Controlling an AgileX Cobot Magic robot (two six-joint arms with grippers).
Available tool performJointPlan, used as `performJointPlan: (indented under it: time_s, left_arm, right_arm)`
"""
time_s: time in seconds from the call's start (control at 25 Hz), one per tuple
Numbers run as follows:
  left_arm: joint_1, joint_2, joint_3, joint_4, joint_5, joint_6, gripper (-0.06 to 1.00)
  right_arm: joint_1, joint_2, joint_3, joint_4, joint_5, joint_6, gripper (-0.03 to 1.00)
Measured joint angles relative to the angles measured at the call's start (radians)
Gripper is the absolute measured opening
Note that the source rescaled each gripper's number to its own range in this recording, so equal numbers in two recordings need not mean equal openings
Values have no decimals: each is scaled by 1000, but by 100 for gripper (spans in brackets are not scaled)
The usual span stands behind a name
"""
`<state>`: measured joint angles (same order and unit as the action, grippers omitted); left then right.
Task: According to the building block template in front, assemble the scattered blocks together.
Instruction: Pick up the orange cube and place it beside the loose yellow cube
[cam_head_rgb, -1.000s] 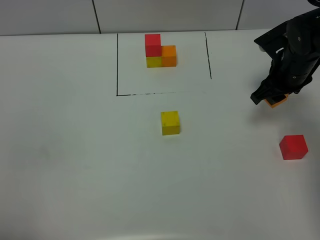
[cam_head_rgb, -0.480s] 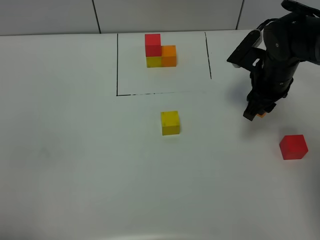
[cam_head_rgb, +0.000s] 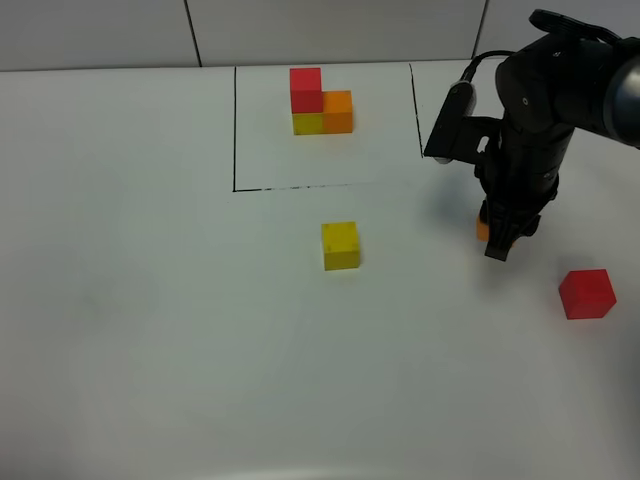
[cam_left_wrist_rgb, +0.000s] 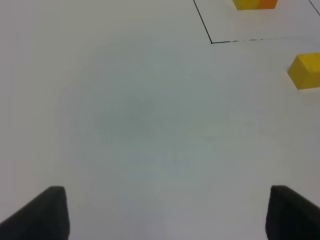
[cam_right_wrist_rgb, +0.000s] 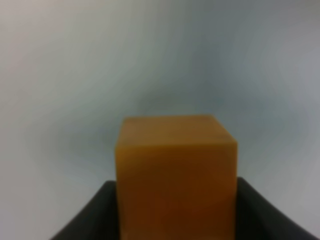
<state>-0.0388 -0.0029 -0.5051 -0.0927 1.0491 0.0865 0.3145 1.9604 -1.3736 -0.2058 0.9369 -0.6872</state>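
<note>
Clamps the right hand (cam_head_rgb: 497, 243) on the orange cube (cam_right_wrist_rgb: 175, 172), over the white worktop (cam_head_rgb: 150, 300), nearer than the black-line frame (cam_head_rgb: 235, 130) and off to its right. Holds the left hand (cam_left_wrist_rgb: 167, 212) with fingers apart and empty above bare worktop. Has the yellow cube (cam_head_rgb: 340, 245) resting just on the near side of the frame, the red cube (cam_head_rgb: 587, 293) well apart to the right, and the building block template (cam_head_rgb: 320, 102) inside the frame, toward its far side.

orange block (cam_head_rgb: 482, 230), mostly hidden behind right pincer (cam_head_rgb: 497, 247); template (cam_left_wrist_rgb: 255, 4), cut off in left wrist view
</note>
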Motion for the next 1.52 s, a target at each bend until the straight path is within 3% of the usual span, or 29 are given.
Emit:
performJointPlan:
  time_s: [0.28, 0.76, 1.52]
  left_arm:
    - [0, 0, 0, 0, 0, 0, 69]
    - [0, 0, 0, 0, 0, 1, 69]
    - [0, 0, 0, 0, 0, 2, 69]
  right_arm:
    - [57, 0, 0, -20, 8, -108, 1]
    - [101, 36, -9, -17, 12, -199, 1]
    - [131, 136, -143, 168, -19, -349, 1]
